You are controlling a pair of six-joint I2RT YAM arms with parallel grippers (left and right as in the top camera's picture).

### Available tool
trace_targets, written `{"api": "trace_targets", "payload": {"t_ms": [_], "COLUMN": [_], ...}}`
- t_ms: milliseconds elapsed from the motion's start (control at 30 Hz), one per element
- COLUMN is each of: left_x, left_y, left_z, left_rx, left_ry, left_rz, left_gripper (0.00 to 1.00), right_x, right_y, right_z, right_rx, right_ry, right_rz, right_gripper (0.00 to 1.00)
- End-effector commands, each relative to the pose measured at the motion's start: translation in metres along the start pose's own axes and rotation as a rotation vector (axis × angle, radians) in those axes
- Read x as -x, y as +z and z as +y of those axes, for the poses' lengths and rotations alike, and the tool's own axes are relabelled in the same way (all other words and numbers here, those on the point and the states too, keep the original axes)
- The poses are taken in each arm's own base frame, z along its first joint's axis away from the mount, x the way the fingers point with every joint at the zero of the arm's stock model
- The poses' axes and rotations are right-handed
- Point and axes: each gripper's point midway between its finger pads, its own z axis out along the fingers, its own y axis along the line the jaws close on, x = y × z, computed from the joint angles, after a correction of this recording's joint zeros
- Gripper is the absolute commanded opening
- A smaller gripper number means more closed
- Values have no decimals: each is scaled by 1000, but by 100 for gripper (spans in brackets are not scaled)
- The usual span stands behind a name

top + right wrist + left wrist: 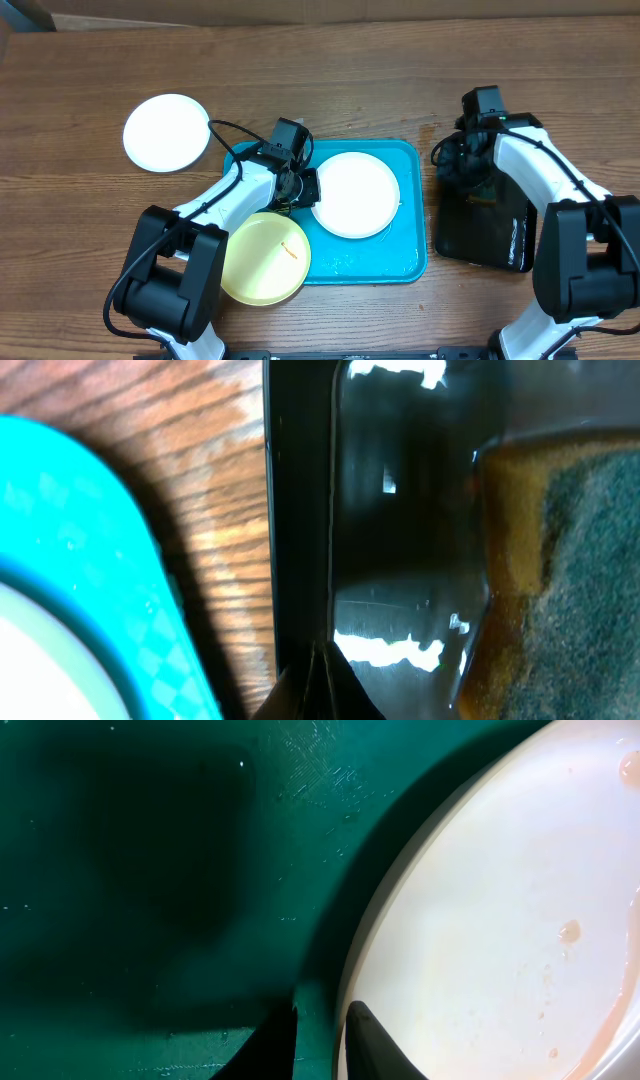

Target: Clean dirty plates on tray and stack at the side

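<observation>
Left pincer pinches white plate rim, on cyan tray.

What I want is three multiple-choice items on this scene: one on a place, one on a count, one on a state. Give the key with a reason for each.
1. In the overhead view, the yellow-green plate lies, against the cyan tray:
A) in its middle
B) over its lower-left corner
C) far off its right side

2. Plates in view:
A) three
B) two
C) five

3. The right gripper is:
A) open wide
B) shut on a plate
C) shut on the black tray's rim

Key:
1 B, the plate covers that corner and reaches out over the wood.
2 A, one white plate is in the tray, a second white plate is on the table, and there is the yellow-green one.
3 C, its fingers meet on the black tray's rim, pinching it.
</observation>
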Motion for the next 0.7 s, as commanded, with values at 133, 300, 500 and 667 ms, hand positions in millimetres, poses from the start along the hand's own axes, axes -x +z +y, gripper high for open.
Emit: {"api": "trace_targets", "payload": {"t_ms": [133,300,500,667], "left_x": [-4,-4,-3,-3], "left_y": [4,4,4,4], "left_z": [3,3,3,3], "left_rx": [12,12,12,11], "left_ry": [0,0,1,1], "left_rz": [12,12,11,8], "left_gripper": [19,19,19,19], "right_x": [-12,-16,-21,-25], "right_y": [3,3,3,2], "right_z": [23,22,22,32], "right_rx": [38,36,38,103], "right_ry": [-40,-48,-102,-149], "right_rz": [24,42,63,79], "right_gripper": [4,4,4,4]}}
